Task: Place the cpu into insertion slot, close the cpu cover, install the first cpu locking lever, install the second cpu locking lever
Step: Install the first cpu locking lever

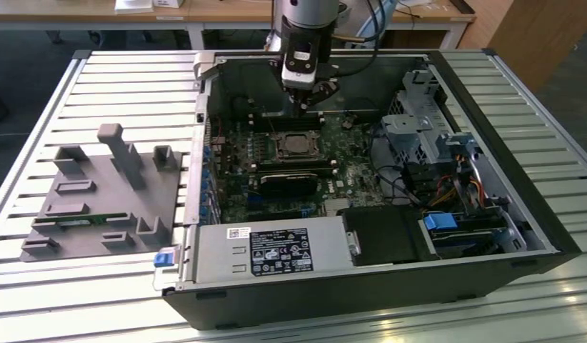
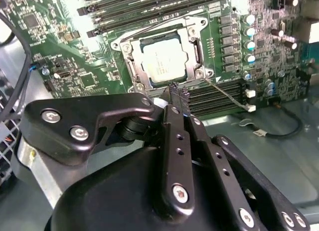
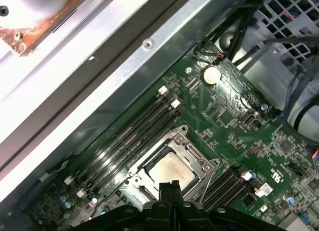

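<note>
The cpu (image 1: 295, 145) lies in the insertion slot (image 1: 295, 156) on the green motherboard inside the open computer case. Both wrist views show its silvery top (image 2: 162, 65) (image 3: 172, 170) framed by the cpu cover (image 2: 195, 48) (image 3: 202, 167), which lies flat over it. A thin wire locking lever (image 2: 227, 94) runs out from one socket corner over the memory slots. My gripper (image 1: 308, 106) hangs above the board, just beyond the socket's far side. Its black fingers (image 2: 178, 94) (image 3: 169, 187) are shut together and hold nothing.
Long black memory slots (image 3: 134, 131) flank the socket. A black heatsink block (image 1: 286, 182) sits nearer the front, with the power supply (image 1: 274, 250) in front of it. Drive cage and cables (image 1: 436, 143) fill the exterior view's right. A grey fixture tray (image 1: 103, 193) lies outside the case.
</note>
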{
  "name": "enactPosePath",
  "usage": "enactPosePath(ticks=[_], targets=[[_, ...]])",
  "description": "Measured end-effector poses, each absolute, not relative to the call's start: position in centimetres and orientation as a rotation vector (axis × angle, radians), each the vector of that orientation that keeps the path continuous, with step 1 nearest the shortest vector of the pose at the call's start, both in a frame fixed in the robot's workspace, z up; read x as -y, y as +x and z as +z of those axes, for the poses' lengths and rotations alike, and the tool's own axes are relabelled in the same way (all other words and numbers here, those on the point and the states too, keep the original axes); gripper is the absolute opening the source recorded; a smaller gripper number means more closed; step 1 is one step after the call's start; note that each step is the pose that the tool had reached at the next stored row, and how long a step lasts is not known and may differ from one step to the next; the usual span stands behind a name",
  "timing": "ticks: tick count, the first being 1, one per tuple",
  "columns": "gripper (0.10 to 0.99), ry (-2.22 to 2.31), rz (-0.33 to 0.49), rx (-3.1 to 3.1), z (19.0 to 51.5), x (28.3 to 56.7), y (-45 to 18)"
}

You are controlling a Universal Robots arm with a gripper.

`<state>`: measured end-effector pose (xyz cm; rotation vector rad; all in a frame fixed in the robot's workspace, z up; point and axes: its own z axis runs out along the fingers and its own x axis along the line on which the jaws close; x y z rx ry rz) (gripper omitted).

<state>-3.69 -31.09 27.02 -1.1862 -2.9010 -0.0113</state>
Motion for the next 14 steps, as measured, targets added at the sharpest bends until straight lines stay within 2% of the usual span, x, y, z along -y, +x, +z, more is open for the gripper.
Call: enactPosePath(ticks=[14], targets=[[0.106,-0.947,-0.010,2.987,27.02,31.09,-3.65]])
